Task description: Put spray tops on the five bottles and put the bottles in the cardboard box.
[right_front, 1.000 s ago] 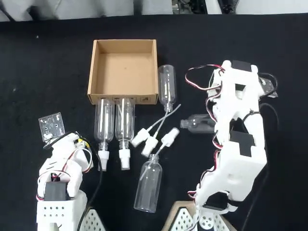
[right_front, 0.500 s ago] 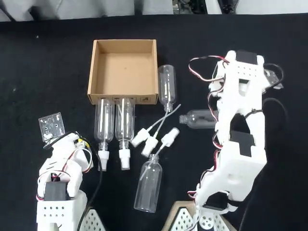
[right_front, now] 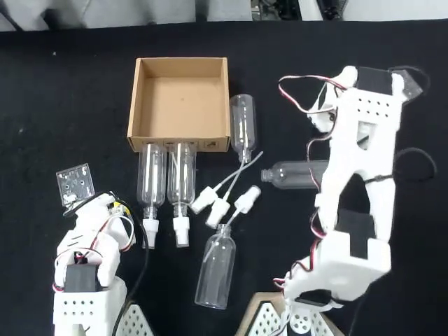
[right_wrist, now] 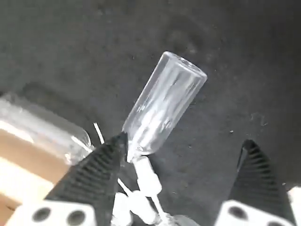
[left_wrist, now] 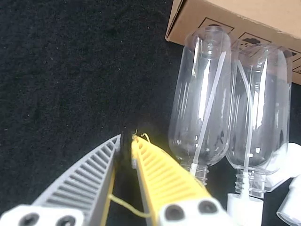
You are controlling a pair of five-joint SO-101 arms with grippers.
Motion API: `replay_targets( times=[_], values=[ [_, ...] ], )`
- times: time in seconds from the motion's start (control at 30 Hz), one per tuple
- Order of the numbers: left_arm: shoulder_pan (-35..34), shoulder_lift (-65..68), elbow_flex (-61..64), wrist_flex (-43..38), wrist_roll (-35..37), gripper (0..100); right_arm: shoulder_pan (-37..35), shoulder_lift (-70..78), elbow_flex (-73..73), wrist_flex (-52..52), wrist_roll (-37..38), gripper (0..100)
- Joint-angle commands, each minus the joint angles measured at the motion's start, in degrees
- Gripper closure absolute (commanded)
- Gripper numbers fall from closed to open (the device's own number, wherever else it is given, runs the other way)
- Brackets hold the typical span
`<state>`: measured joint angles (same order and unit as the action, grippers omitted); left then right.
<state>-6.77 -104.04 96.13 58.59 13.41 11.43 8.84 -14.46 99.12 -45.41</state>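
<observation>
Step, bottle pickup: we poise right gripper (right_wrist: pixel 183 141), fingers spread, over the uncapped bottle (right_wrist: pixel 164 101), left gripper (left_wrist: pixel 126 139) fingers pressed together; next, we judge, lower and pinch its body.

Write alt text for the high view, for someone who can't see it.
Five clear bottles lie on a black table by an open cardboard box; two wear spray tops, three more lie loose. A white robot arm stands at each side.

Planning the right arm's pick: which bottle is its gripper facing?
The uncapped bottle lying crosswise, neck toward the loose spray tops; the others lie lengthwise.
</observation>
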Motion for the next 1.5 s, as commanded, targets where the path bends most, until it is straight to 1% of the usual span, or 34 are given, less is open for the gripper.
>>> replay_targets(
  times=[0.0,0.3,0.4,0.47,0.6,0.8,1.17,1.3,1.47],
  values=[
    [-0.04,0.18,1.27,0.35,-0.09,97,-1.41,-6.20,1.19,1.67,6.24,66.9],
    [-0.04,0.18,1.27,0.35,-0.09,97,-3.52,-9.63,1.27,1.67,11.78,67.0],
    [-0.04,0.18,1.27,0.35,-0.09,97,-3.52,-10.42,1.80,1.76,16.00,67.0],
    [-0.04,0.18,1.27,0.35,-0.09,97,-3.16,-10.59,2.07,1.76,21.10,67.0],
    [-0.04,0.18,1.27,0.35,-0.09,97,-3.52,-10.59,4.18,1.76,33.58,67.0],
    [-0.04,0.18,1.27,0.35,-0.09,97,-3.52,-10.59,6.11,1.67,47.12,67.0],
    [-0.04,0.18,1.27,0.35,-0.09,97,-3.52,-10.51,6.11,1.67,76.57,67.0],
    [-0.04,0.18,1.27,0.35,-0.09,97,-3.69,-10.51,6.20,1.67,84.40,67.0],
    [-0.13,0.18,1.27,0.35,-0.09,97,-6.77,-10.51,8.48,1.67,92.04,67.0]
  ],
)
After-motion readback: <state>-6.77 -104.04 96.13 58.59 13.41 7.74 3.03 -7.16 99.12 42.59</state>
